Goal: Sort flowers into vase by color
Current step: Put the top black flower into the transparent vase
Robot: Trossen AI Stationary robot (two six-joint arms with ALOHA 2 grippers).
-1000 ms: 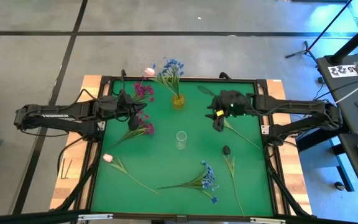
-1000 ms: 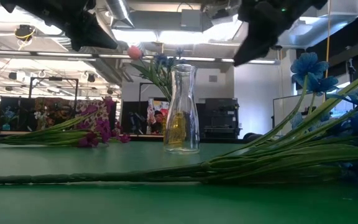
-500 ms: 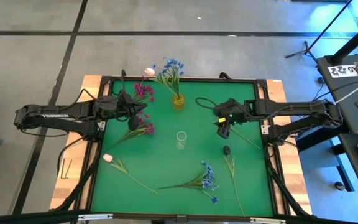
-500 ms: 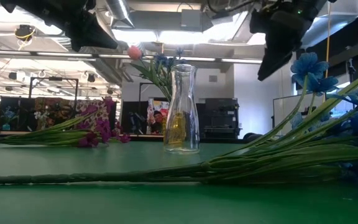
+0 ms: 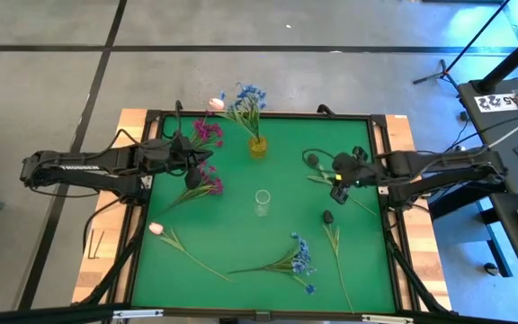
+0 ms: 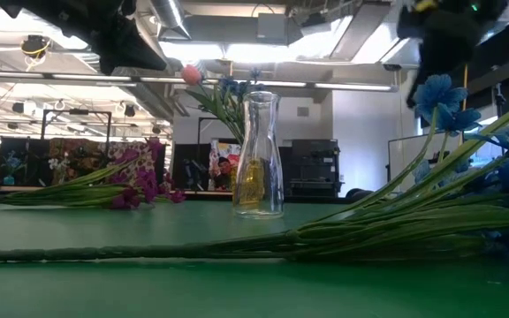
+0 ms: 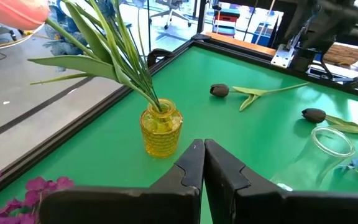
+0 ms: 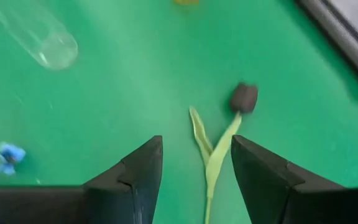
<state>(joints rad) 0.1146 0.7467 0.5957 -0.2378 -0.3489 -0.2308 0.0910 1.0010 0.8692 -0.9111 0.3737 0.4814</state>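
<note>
Green mat (image 5: 241,243): your right gripper (image 5: 339,191), fingers apart, hangs over a dark bud (image 8: 245,97) at three o'clock; left gripper (image 7: 202,163) pinched together.

The right gripper (image 8: 194,180) was seen with its two dark fingers (image 8: 135,177) spread apart above the green table (image 8: 135,87). Between them lay a green stem with leaves, ending in a dark bud (image 8: 244,98). A clear glass vase (image 8: 39,34) and blue blossoms (image 8: 2,158) were seen well apart from it.
</note>
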